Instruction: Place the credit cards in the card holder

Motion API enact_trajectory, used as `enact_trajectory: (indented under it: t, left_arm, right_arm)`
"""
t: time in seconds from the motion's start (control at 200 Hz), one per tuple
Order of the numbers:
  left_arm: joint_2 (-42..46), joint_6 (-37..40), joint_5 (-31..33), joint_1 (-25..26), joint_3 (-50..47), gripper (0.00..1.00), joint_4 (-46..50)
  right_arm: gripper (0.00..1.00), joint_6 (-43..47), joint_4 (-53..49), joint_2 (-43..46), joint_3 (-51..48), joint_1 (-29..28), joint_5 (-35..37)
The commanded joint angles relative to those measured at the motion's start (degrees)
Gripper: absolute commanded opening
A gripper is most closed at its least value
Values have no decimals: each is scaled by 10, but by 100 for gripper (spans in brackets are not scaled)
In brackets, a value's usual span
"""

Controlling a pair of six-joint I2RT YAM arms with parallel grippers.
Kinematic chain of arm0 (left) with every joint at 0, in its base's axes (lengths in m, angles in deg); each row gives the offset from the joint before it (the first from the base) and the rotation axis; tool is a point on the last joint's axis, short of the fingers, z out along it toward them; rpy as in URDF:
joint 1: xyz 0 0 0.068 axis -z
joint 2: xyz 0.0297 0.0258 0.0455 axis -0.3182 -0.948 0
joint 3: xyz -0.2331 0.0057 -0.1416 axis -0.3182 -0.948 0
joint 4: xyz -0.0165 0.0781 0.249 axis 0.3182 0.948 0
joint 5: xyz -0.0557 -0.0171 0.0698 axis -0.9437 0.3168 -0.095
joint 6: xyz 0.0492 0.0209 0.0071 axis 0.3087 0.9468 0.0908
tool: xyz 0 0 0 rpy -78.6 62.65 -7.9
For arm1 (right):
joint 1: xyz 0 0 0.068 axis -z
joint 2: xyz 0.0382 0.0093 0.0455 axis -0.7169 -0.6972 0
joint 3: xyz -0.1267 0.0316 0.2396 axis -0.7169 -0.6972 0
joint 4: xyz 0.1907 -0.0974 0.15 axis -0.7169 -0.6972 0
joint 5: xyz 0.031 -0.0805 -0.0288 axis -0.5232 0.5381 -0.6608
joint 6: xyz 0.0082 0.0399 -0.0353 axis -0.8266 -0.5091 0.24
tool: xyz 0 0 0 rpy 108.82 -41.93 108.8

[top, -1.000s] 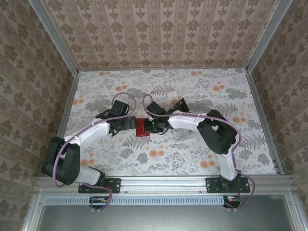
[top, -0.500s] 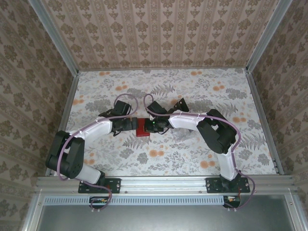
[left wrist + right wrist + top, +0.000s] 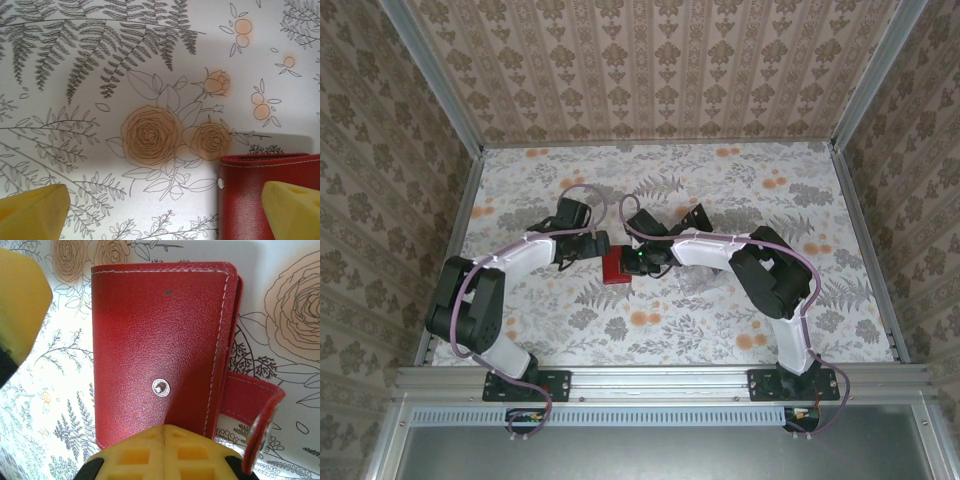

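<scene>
Right hand (image 3: 164, 449) is resting, fingers pressed together, on the folded red wallet (image 3: 155, 330) lying on the bench (image 3: 770, 200); left hand (image 3: 164, 207) is hovering beside it, spread wide, one finger over the wallet's corner.

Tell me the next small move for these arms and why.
Probably bring the open left gripper to the strap-side edge of the card holder and lift the cover. The holder lies closed, its clasp strap already unsnapped, and the shut right gripper sits at its edge, seemingly pinning it. It must open before any card goes in.
</scene>
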Motion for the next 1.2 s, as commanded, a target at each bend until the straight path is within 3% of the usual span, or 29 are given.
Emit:
enact_trajectory:
  t: [0.0, 0.935, 1.195]
  left_arm:
    - [-11, 15, -20, -5, 18, 100, -12]
    - [-88, 17, 20, 13, 47, 100, 34]
    - [-97, 13, 28, 14, 42, 99, 33]
  right_arm:
    - [0, 2, 2, -7, -10, 3, -5]
    - [0, 2, 7, -7, -13, 6, -9]
    - [1, 10, -5, 29, -10, 19, -11]
